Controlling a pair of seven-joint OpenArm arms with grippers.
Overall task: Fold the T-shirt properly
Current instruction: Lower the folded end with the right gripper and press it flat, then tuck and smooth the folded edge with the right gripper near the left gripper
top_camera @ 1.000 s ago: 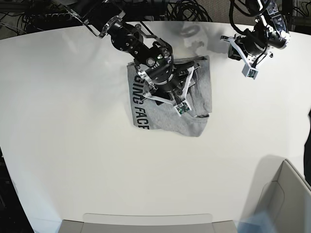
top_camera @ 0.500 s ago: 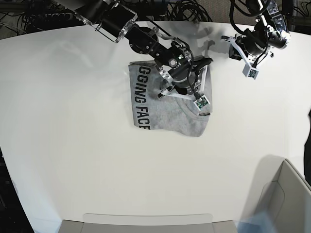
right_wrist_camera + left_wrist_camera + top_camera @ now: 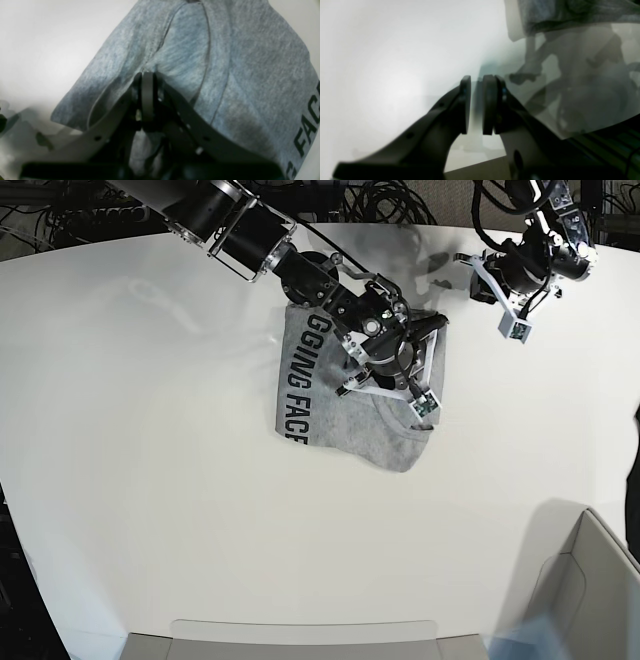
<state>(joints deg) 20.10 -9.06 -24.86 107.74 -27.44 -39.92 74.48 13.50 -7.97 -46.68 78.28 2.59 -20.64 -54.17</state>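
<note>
The heather-grey T-shirt [image 3: 330, 420] lies folded on the white table [image 3: 150, 430], with black lettering [image 3: 298, 380] along its left edge. My right gripper [image 3: 405, 385] is low over the shirt's right half. In the right wrist view the gripper [image 3: 147, 82] is shut, and grey cloth [image 3: 250, 62] puckers toward its tips, with lettering [image 3: 306, 135] at the right. My left gripper [image 3: 510, 310] hovers at the back right, apart from the shirt. In the left wrist view its pads [image 3: 476, 105] stand almost together with nothing between them, and a shirt edge [image 3: 570, 12] shows at the top.
A grey plastic bin stands at the front right corner. A flat grey tray edge [image 3: 300, 635] runs along the table's front. Black cables [image 3: 380, 200] lie behind the table's back edge.
My right gripper has moved right across the shirt. The shirt has shifted right and turned a little with it. The left arm has stayed in place.
</note>
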